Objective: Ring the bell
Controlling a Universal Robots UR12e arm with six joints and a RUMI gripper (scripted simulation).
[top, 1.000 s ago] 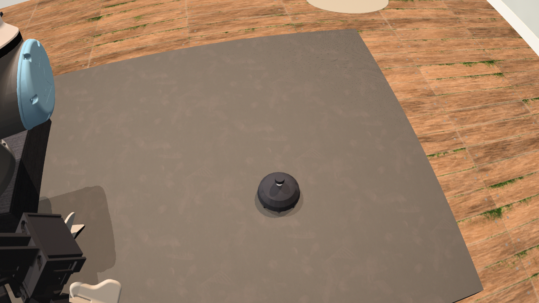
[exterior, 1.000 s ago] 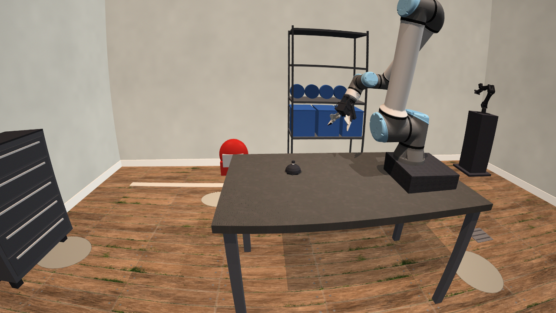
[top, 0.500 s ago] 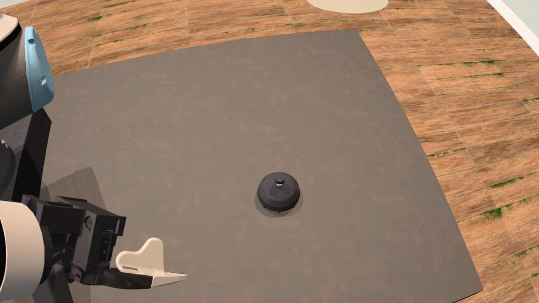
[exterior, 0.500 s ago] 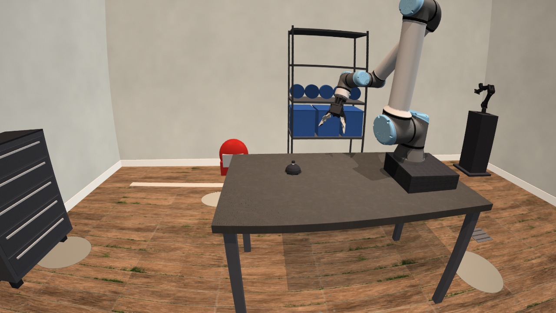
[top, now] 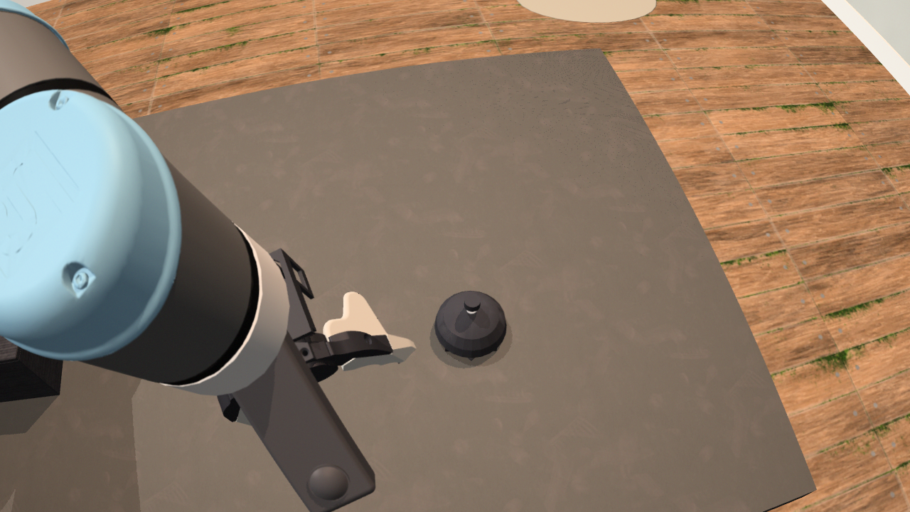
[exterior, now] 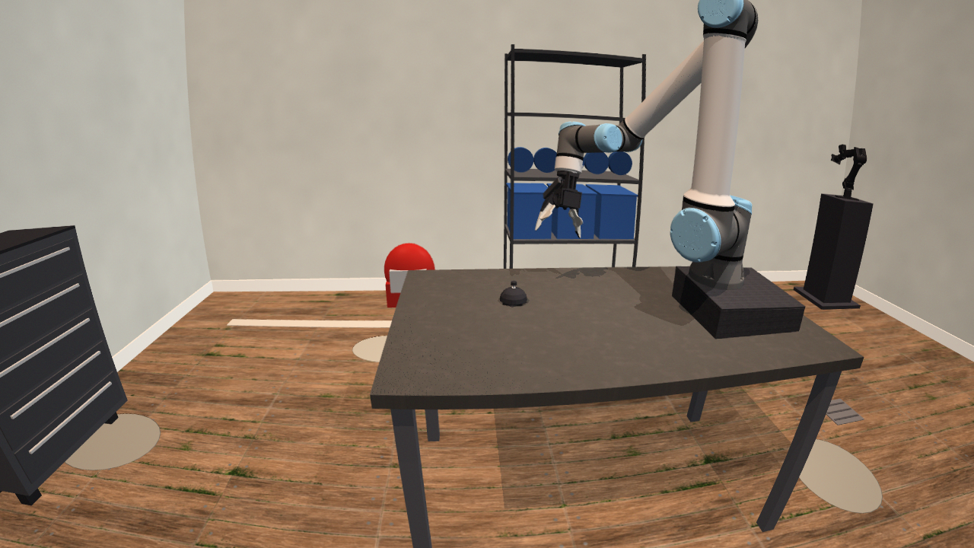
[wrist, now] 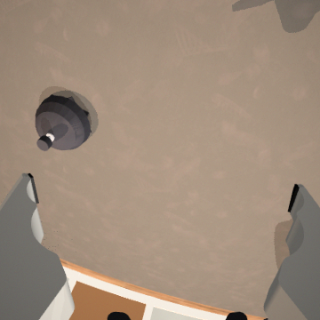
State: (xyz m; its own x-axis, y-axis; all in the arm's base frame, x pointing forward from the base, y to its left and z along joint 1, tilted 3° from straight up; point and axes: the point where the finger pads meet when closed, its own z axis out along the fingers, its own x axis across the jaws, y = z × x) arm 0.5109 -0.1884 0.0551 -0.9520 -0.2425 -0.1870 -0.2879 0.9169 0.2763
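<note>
A small black dome bell (top: 470, 331) (exterior: 513, 296) (wrist: 67, 122) stands upright on the dark table (top: 445, 158) (exterior: 578, 367) (wrist: 187, 111). Its button (top: 471, 306) (wrist: 44, 142) is up. My gripper (top: 402, 353) (exterior: 558, 230) (wrist: 165, 182) is open and empty. It hangs high above the table, off to the arm's side of the bell, and points down. In the wrist view the bell lies at the upper left, outside the span of the two fingers. Nothing touches the bell.
The arm's black base block (exterior: 739, 306) sits on the table's right end. Beyond the table stand a metal shelf rack (exterior: 506, 136) with blue boxes, a red object (exterior: 407, 262), a drawer cabinet (exterior: 47, 340) and a black pedestal (exterior: 836, 252).
</note>
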